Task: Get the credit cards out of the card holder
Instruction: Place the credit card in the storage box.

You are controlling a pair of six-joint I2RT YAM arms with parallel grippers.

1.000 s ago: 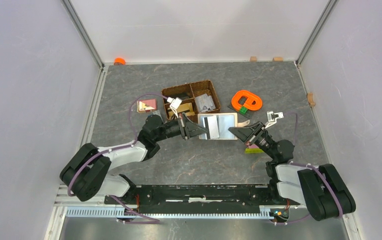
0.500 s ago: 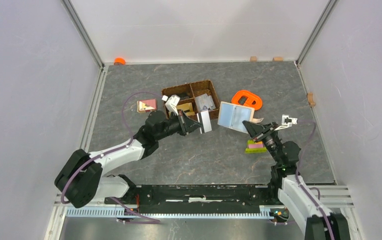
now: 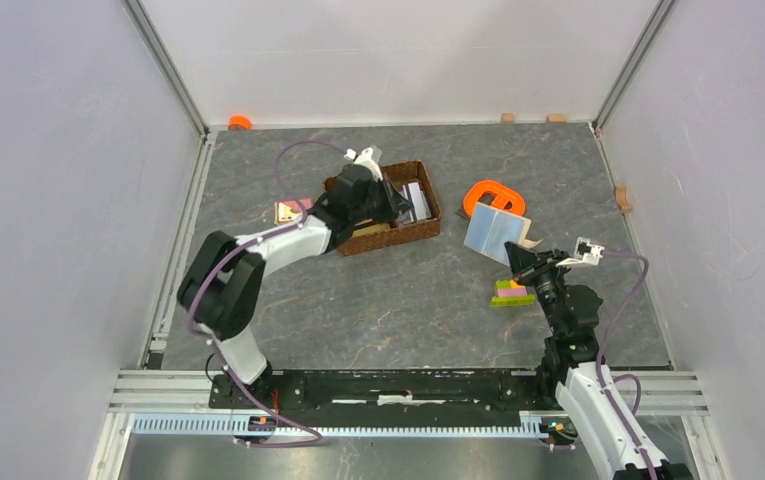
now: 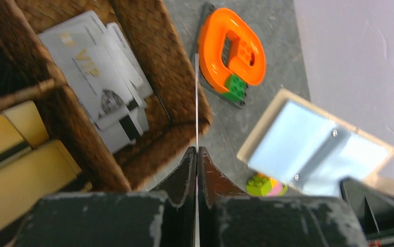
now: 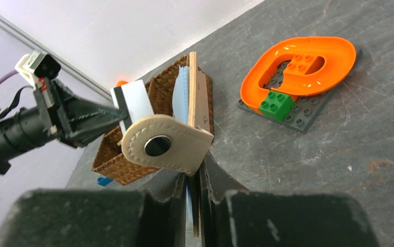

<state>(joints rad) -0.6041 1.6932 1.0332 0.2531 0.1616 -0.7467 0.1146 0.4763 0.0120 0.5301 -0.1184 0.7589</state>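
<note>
Farther now, the left pincer (image 4: 197, 150) has carried a card (image 5: 137, 102) to the basket (image 3: 420, 226), clamped on it. At right, the right pincer (image 5: 193, 177) grips the open card holder (image 3: 496, 232).

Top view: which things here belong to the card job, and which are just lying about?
Job: card holder in right gripper; card in left gripper; basket with loose cards.
Lying about: orange brick loop; small brick stack.

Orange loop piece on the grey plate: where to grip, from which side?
From above. The orange loop piece lies flat on its grey plate with a recessed centre, so probably one finger inside, one outside, pinching the curved wall away from the green brick.
</note>
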